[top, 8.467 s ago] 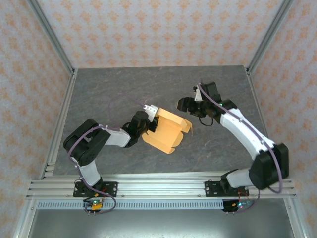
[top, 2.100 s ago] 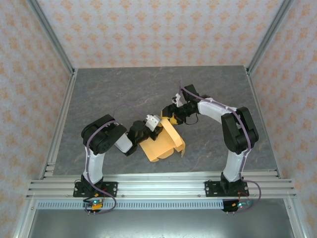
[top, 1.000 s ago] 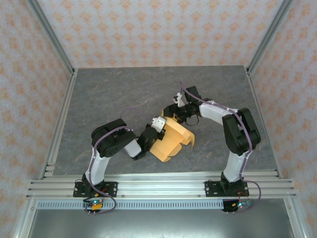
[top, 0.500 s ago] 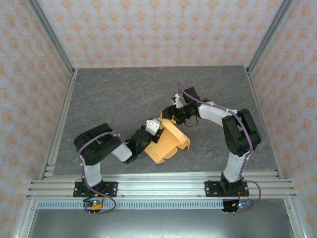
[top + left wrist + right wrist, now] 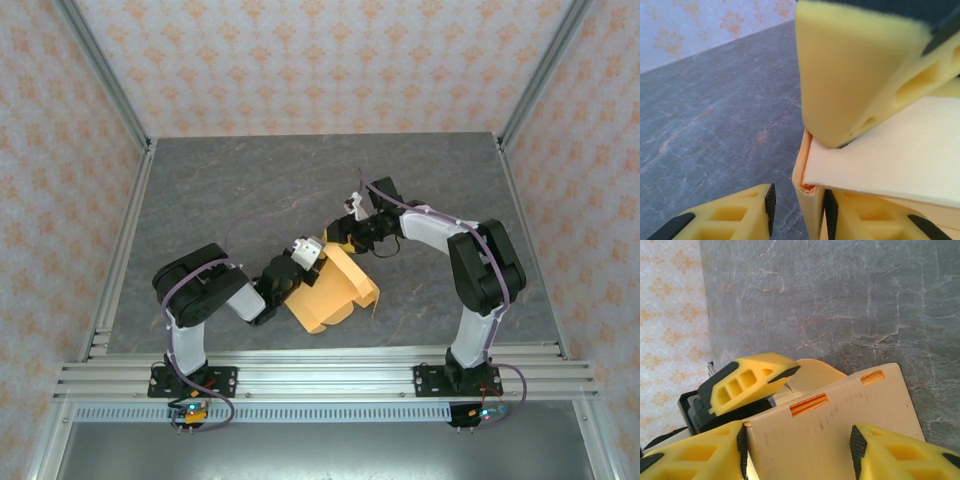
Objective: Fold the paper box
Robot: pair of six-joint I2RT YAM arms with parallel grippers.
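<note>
Grey tabletop (image 5: 250, 190), left gripper (image 5: 799, 194) spread astride paper box (image 5: 880, 160) edge, right gripper (image 5: 799, 430) spread atop

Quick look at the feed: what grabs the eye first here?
The orange-yellow paper box, partly folded, sits near the middle of the grey table. Both grippers crowd its far end: the left gripper straddles a folded edge, and the right gripper rests a fingertip on the top panel.
</note>
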